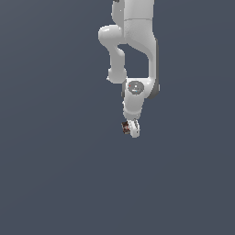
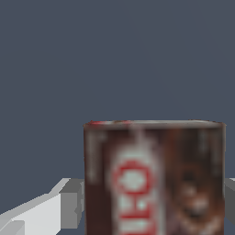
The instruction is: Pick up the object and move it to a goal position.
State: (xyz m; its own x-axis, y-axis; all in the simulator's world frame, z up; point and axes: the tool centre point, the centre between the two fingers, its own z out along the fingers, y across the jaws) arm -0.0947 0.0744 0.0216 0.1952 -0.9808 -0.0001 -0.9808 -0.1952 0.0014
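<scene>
The object (image 1: 125, 127) is a tiny dark red-brown box with whitish markings, seen at the tip of the white arm in the exterior view. In the wrist view it (image 2: 153, 179) fills the lower middle, showing a whitish label with red letters. My gripper (image 1: 129, 129) sits around it. The grey fingers (image 2: 69, 204) press against both sides of the box in the wrist view, so the gripper (image 2: 153, 209) is shut on the object. Whether the box rests on the floor or is lifted cannot be told.
A plain dark blue-grey surface (image 1: 55, 174) spreads all around. The white arm (image 1: 135, 41) reaches in from the top of the exterior view. No other objects or marker show.
</scene>
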